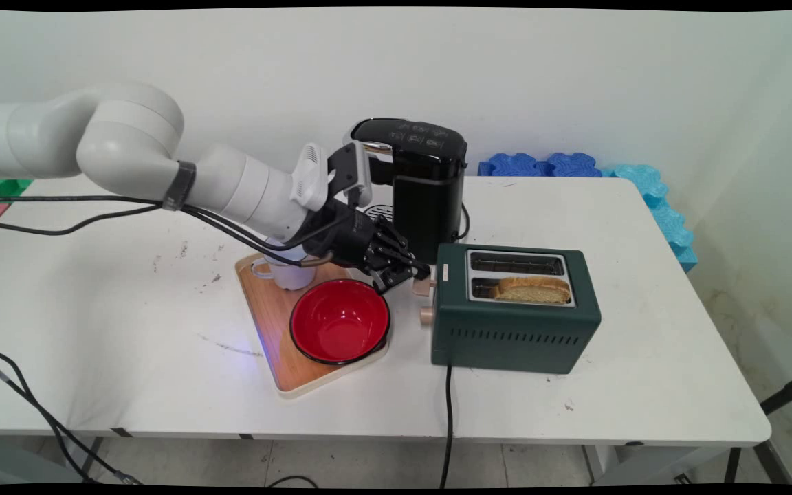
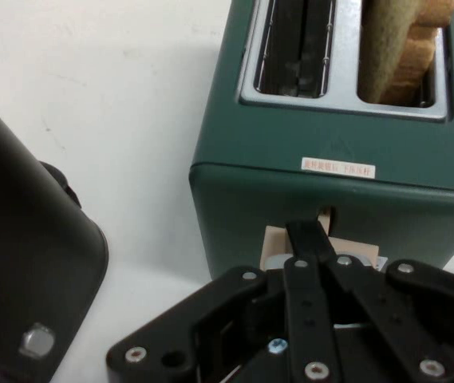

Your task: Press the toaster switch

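Observation:
My gripper is shut, its fingertips pressed together against the beige lever on the left end of the dark green toaster. In the hand view the gripper meets that lever just below the slot in the toaster's end wall. A slice of toast stands in the near slot, and the far slot is empty. The same toast shows at the hand view's top right. A second beige knob sits lower on the same end.
A black coffee machine stands just behind the hand. A wooden tray to its left carries a red bowl and a white mug. The toaster's black cord hangs over the front edge. Blue foam pieces line the back right.

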### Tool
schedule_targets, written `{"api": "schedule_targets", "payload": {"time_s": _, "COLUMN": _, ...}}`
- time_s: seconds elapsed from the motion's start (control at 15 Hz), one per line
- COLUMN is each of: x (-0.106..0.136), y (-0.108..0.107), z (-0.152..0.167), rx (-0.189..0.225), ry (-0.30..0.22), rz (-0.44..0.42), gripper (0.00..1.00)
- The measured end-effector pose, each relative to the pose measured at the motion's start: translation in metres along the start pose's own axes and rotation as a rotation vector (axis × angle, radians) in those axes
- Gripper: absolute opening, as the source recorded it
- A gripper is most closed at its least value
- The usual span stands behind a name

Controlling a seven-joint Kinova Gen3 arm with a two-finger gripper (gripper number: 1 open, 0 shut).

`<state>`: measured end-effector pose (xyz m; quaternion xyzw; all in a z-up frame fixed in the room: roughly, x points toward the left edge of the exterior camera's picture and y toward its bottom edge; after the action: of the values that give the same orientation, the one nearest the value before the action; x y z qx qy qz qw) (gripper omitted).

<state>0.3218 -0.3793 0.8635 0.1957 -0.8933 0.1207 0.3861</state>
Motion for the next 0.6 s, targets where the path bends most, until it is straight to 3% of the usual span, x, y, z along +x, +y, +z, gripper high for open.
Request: {"api": "schedule_targets", "payload": {"time_s": 0.6, "x": -0.005, "y": 0.003, "z": 0.013, "rx": -0.008, "ry": -0.002, "rz": -0.020, "gripper": 0.00}}
